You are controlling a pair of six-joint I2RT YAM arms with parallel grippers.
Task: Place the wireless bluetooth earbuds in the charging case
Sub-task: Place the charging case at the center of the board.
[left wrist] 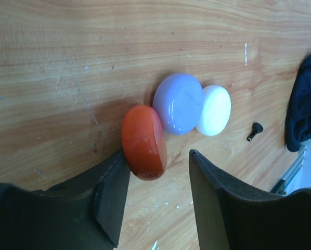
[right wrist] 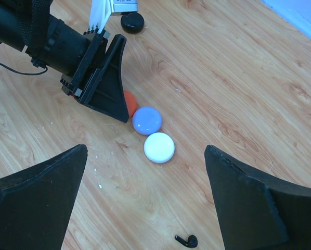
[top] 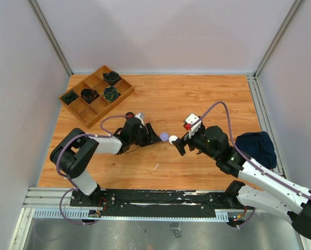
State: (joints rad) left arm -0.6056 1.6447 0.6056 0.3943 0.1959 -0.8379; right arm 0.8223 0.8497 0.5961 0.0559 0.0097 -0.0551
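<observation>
Three round cases, red-orange (left wrist: 143,141), pale purple (left wrist: 178,103) and white (left wrist: 214,110), are lined up on the surface (left wrist: 67,62), with one black earbud (left wrist: 254,131) near the white. The left pincer (left wrist: 158,156) is released around the red-orange case; the right pincer (right wrist: 145,151) is spread wide.

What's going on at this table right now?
The left gripper straddles a red-orange case that stands on edge against one finger, jaws open. A purple case and a white case lie beside it. The right gripper hovers wide open above them. A black earbud lies loose nearby, in no case.
</observation>
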